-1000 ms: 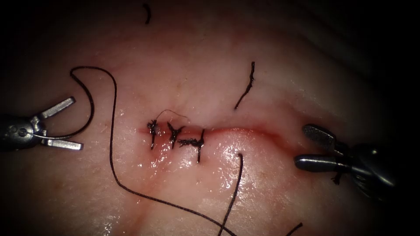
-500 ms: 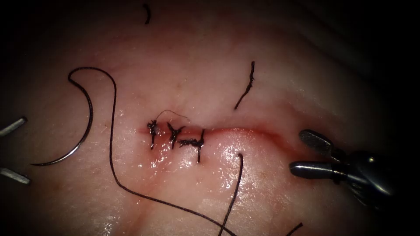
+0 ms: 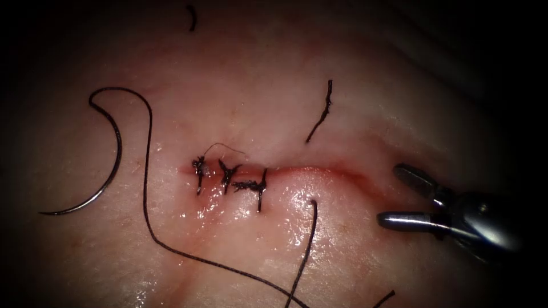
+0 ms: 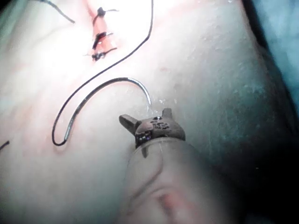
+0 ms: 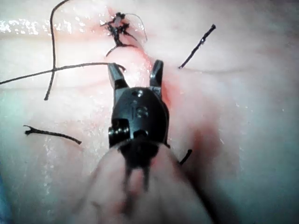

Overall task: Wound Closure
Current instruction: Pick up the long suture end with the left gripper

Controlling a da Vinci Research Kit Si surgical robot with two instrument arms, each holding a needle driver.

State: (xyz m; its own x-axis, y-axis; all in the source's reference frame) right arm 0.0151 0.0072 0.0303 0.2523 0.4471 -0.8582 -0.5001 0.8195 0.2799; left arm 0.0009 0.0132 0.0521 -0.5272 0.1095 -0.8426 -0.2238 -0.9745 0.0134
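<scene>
Steel curved needle (image 3: 97,165) lies loose on the tissue (image 3: 257,85), well left of the cut (image 3: 319,170), its thread (image 3: 171,245) trailing toward the tissue's lower edge. The left tool (image 4: 148,122) has let it go and backed away, jaws spread and empty. The right tool (image 3: 408,197) waits by the cut's unstitched right end, jaws parted, holding nothing.

The endoscope looks down on the tissue (image 3: 257,102) from above and in front. Each wrist view runs close along its own shaft — toward what seem the same stitches (image 3: 228,178) beside the cut (image 3: 319,169) — their shared ground.
</scene>
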